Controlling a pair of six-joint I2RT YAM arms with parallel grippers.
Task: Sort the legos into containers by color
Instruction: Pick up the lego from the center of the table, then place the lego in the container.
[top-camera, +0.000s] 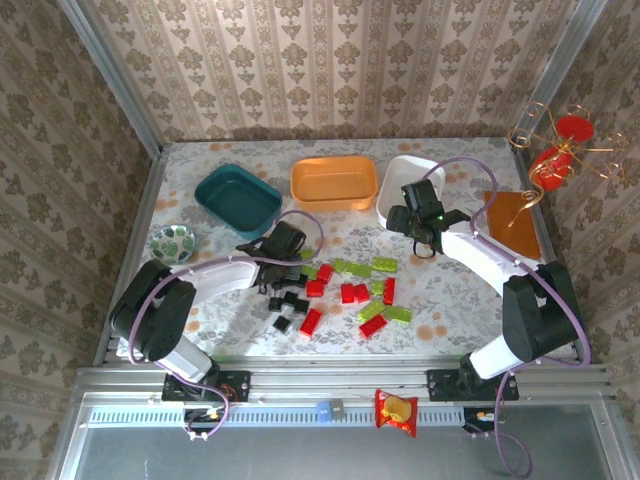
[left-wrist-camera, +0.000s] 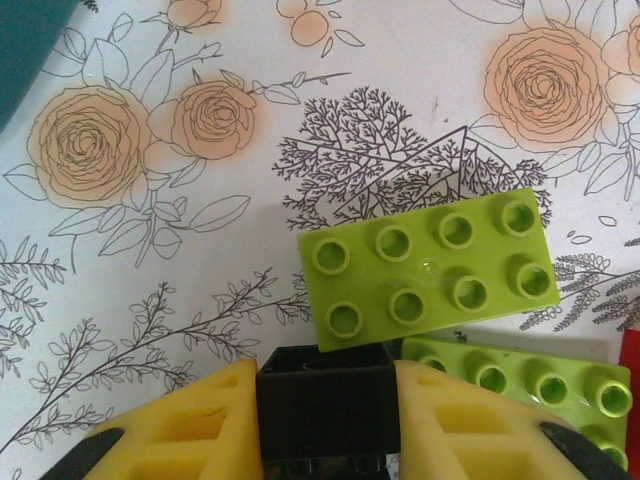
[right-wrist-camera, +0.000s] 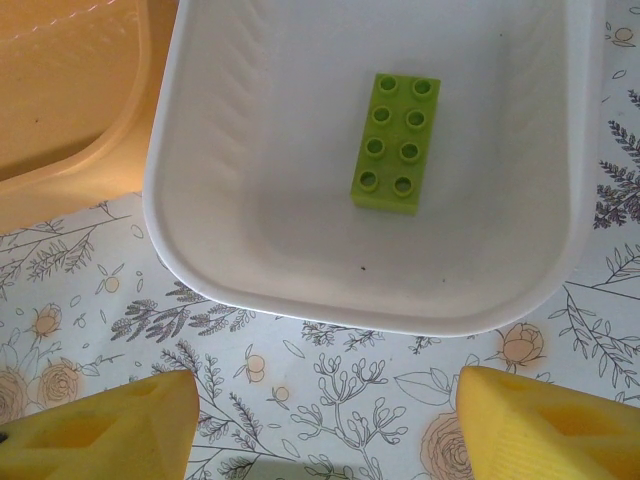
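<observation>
My left gripper (left-wrist-camera: 327, 425) is shut on a black lego (left-wrist-camera: 327, 400), held just above the cloth beside two lime legos (left-wrist-camera: 430, 265). From above, that gripper (top-camera: 283, 243) sits at the left end of the scattered black, red and lime legos (top-camera: 345, 293). My right gripper (right-wrist-camera: 325, 425) stands open over the cloth, just in front of the white tray (right-wrist-camera: 250, 200). One lime lego (right-wrist-camera: 396, 143) lies in that tray. The top view shows the right gripper (top-camera: 420, 215) by the white tray (top-camera: 397, 172), with the orange tray (top-camera: 334, 184) and teal tray (top-camera: 238, 198) to its left.
A small patterned bowl (top-camera: 172, 242) sits at the left edge. An orange-brown flat pad (top-camera: 512, 222) lies at the right. A red-and-yellow snack packet (top-camera: 396, 411) rests on the front rail. The orange tray's rim (right-wrist-camera: 70, 110) lies close beside the white tray.
</observation>
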